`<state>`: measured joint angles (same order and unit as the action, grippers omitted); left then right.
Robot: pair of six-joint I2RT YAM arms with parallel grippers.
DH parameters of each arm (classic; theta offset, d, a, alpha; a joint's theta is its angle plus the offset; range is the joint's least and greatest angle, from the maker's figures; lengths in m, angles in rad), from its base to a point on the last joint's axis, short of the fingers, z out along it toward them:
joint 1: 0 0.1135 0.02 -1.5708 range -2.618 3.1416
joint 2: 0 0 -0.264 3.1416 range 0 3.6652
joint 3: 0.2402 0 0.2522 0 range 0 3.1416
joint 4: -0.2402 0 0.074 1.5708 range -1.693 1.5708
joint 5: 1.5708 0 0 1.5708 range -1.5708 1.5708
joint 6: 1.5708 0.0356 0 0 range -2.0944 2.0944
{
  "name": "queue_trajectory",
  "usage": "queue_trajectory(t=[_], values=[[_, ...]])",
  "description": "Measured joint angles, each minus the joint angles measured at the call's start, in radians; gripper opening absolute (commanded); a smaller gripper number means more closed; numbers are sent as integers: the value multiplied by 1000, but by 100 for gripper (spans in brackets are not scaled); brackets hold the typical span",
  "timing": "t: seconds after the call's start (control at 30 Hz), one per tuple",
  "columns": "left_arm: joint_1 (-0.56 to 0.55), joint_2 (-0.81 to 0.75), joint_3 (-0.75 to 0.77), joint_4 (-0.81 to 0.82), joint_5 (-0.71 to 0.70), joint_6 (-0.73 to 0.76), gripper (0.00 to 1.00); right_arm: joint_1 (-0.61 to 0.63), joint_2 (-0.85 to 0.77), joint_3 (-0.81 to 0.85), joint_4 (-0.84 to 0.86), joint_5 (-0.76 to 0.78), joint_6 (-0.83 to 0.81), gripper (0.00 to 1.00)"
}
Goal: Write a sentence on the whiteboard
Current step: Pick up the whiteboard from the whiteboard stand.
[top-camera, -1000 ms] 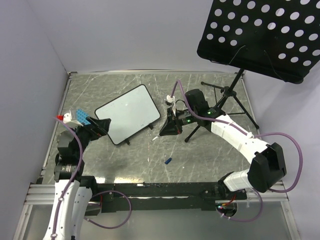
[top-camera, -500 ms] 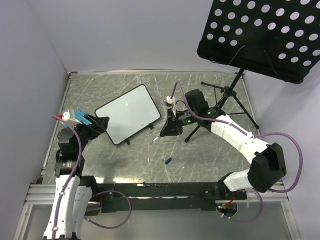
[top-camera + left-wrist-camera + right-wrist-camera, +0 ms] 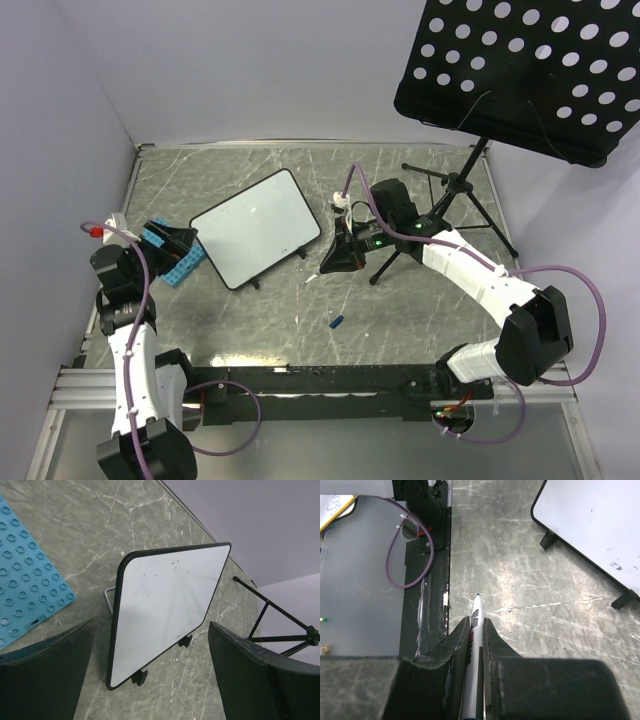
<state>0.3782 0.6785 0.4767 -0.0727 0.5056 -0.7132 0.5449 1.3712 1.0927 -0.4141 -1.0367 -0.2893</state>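
Top view: the whiteboard [image 3: 256, 228] stood on its small feet on the counter [image 3: 420, 320], turned at an angle, left of centre and between the two arms. The left jaws hung just beside its left corner, above a blue studded plate [image 3: 172, 262]. The right jaws were near its right edge, apart from it. A small blue object [image 3: 337, 322], possibly a cap, lay nearer the arm bases.

Left wrist view: the left jaws were spread wide with nothing between them. The whiteboard surface showed only faint smudges, and the sentence was not yet written.

Right wrist view: the right jaws were clamped on a marker [image 3: 475, 625] whose tip pointed at bare counter, with the whiteboard's corner off to the upper right.

Likely hazards: nothing held the whiteboard, so pen pressure could slide it or rock it on its feet. The narrow grip could let the marker twist or slip. A low approach could streak the counter or catch the frame.
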Motion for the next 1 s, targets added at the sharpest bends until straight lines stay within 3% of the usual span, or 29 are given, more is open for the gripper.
queue_trajectory(t=[0.5, 1.0], values=[[14, -2, -24, -33, 77, 13, 98, 0, 0, 0, -3, -6, -1, 0], [-102, -2, -111, 31, 37, -46, 98, 0, 0, 0, -6, -18, -8, 0]])
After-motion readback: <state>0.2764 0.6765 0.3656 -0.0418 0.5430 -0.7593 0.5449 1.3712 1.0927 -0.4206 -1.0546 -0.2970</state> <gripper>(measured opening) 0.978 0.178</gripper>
